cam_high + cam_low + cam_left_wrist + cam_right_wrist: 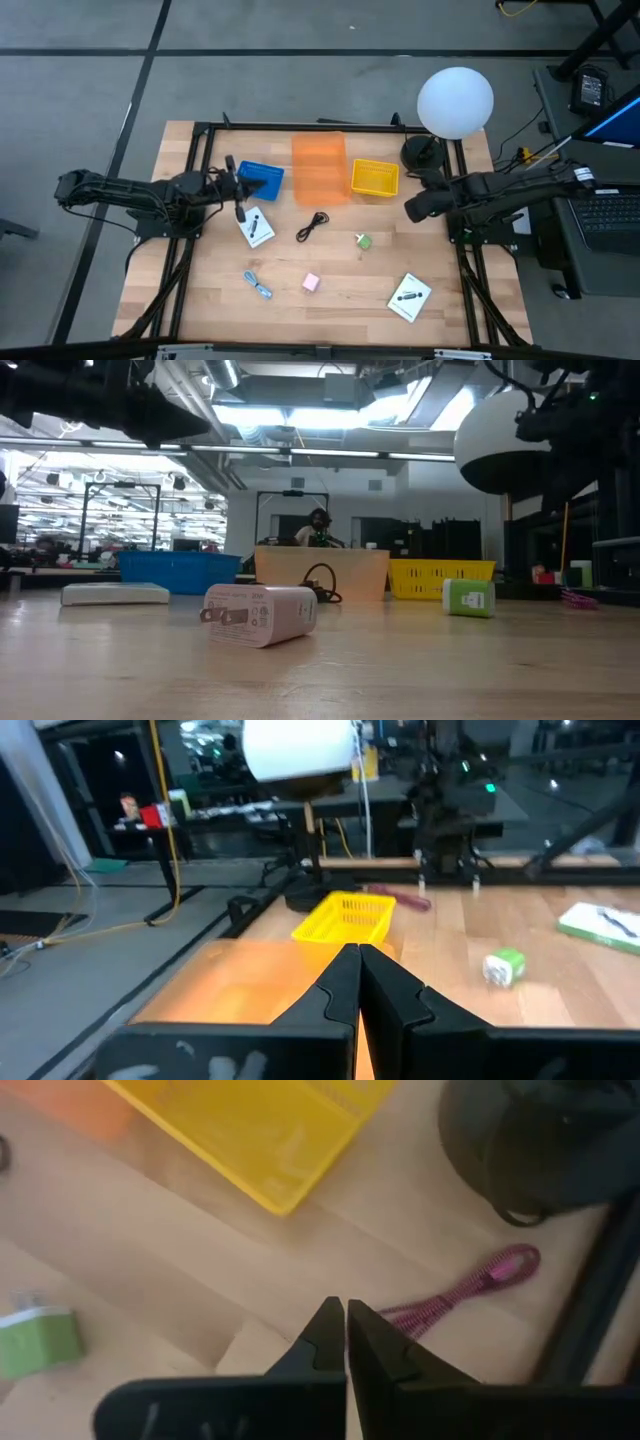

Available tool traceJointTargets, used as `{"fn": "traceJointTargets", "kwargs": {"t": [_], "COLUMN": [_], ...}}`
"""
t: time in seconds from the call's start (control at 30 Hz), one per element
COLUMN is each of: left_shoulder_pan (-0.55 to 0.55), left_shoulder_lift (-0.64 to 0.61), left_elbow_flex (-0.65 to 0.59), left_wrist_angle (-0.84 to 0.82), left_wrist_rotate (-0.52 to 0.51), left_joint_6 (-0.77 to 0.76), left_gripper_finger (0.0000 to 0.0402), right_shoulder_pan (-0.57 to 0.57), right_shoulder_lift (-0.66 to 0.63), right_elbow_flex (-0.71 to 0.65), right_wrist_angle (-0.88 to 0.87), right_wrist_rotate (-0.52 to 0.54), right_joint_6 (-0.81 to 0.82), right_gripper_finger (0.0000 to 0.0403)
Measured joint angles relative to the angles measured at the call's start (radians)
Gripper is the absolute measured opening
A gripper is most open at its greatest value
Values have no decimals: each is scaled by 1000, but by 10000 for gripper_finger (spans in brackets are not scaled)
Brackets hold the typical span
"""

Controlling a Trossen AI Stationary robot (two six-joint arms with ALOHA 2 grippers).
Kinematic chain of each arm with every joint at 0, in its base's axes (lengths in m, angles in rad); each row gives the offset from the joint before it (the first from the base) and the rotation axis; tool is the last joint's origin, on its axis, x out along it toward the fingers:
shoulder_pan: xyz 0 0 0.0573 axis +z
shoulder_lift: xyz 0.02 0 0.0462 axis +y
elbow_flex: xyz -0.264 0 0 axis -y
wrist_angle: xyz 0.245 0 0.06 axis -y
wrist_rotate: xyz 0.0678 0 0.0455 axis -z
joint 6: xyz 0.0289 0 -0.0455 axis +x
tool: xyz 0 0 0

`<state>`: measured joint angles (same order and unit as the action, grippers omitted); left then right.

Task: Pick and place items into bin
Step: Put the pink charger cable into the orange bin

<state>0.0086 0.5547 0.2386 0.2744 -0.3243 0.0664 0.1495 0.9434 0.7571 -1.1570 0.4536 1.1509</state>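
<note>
Basically both arms stretched inward mid-frame, left gripper (240, 190) and right gripper (412, 210) pinched closed, nothing held.

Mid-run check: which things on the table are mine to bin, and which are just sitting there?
To bin: two white cards, black cable, green piece, pink piece, blue cable, pink cable.
Bins: blue, orange, yellow.

Not the job: white globe lamp.

We count three bins: blue (262, 179), orange (319, 167), yellow (374, 177). Two white cards (256, 227) (410, 297), two small chargers (311, 283) (363, 241) (258, 286), perhaps three cables (313, 225) (462, 1294).
</note>
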Motion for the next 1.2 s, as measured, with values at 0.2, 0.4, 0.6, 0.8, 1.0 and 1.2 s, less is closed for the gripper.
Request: {"fn": "traceJointTargets", "kwargs": {"t": [0.2,0.4,0.6,0.8,1.0,1.2], "left_shoulder_pan": [0,0,0,0,0,0], "left_shoulder_lift": [0,0,0,0,0,0], "left_elbow_flex": [0,0,0,0,0,0], "left_wrist_angle": [57,57,59,59,58,58], "left_wrist_rotate": [-26,-26,-26,-26,-26,-26], "left_joint_6": [55,78,78,78,78,78], "left_gripper_finger": [3,3,3,3,3,3], "right_shoulder_pan": [23,25,23,18,-17,-62], "right_shoulder_lift": [99,172,234,288,332,340], "right_elbow_flex": [62,69,69,68,67,67], "right_wrist_angle": [-70,-101,-113,-114,-165,-170], "right_wrist_rotate": [-2,0,0,0,0,0], "right_joint_6": [58,115,135,147,206,206], "right_gripper_finger": [0,0,0,0,19,67]}}
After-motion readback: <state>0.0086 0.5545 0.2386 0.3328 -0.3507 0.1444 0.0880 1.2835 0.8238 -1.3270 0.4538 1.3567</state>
